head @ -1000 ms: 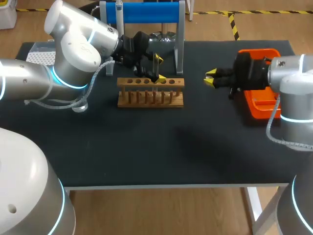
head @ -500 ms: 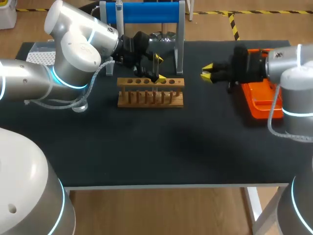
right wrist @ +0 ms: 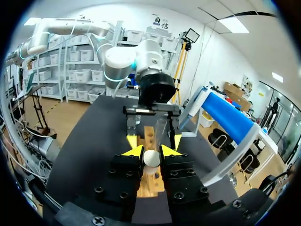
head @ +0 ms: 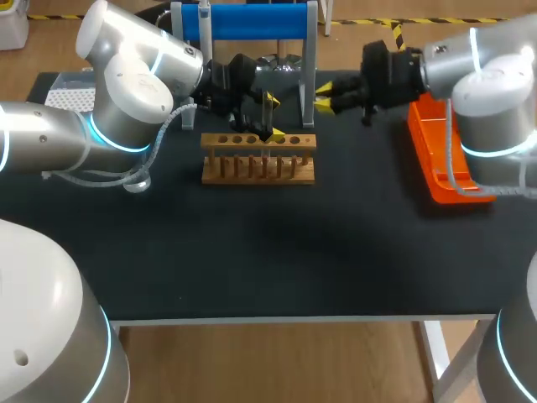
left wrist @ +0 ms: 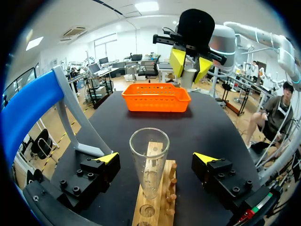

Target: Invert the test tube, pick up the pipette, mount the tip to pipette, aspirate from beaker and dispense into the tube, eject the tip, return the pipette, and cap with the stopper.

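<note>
A clear glass test tube point(left wrist: 149, 157) stands upright, mouth up, in the wooden rack point(head: 258, 157). My left gripper point(left wrist: 157, 159) is open with one finger on each side of the tube, not touching it. In the head view my left gripper point(head: 273, 117) is over the rack's back edge. My right gripper point(head: 324, 96) hovers to the right of the blue stand's post, shut on a small white stopper point(right wrist: 151, 158). In the left wrist view my right gripper point(left wrist: 189, 66) and the stopper point(left wrist: 189, 78) hang above the table ahead of the tube.
A blue pipette stand point(head: 243, 21) rises behind the rack. An orange tray point(head: 449, 172) lies at the right, under my right arm. A white tip box point(head: 71, 88) sits at the back left. The front half of the black table point(head: 268, 252) is bare.
My right arm has moved left and towards the back, from beside the orange tray to near the stand's post, carrying the stopper. My left arm has stayed still.
</note>
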Robot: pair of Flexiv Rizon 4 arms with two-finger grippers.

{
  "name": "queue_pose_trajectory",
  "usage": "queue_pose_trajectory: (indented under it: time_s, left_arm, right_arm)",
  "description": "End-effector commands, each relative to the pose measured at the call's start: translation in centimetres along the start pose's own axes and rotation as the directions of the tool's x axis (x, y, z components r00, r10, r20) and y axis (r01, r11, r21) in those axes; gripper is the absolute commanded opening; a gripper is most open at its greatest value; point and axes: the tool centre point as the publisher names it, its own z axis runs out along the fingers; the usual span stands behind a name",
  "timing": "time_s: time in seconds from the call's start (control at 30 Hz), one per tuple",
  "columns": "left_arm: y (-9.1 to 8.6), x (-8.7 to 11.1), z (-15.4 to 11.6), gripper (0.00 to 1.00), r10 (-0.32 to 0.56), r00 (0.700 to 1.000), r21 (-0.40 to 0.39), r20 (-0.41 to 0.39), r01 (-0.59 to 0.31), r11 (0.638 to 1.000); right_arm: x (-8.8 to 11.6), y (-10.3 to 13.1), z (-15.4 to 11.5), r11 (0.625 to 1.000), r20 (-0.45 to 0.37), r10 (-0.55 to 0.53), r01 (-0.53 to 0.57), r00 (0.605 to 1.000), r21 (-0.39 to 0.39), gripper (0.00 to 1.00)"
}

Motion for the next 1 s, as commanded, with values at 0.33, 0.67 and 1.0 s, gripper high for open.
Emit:
queue_pose_trajectory:
  time_s: [0.33, 0.67, 1.0]
  left_arm:
    - [0.0, -0.2, 0.1, 1.0, 0.0, 1.0, -0.002, -0.004, 0.0, 1.0]
    - [0.0, -0.2, 0.1, 1.0, 0.0, 1.0, -0.002, -0.004, 0.0, 1.0]
    - [0.0, -0.2, 0.1, 1.0, 0.0, 1.0, -0.002, -0.004, 0.0, 1.0]
  right_arm:
    - [-1.9, 2.6, 3.3, 1.0, -0.108, -0.015, 0.016, 0.994, 0.013, 0.0]
    - [-2.2, 3.8, 5.0, 1.0, -0.128, -0.023, 0.024, 0.991, 0.01, 0.0]
    - [-2.5, 4.5, 6.4, 0.999, -0.147, -0.032, 0.033, 0.989, 0.001, 0.0]
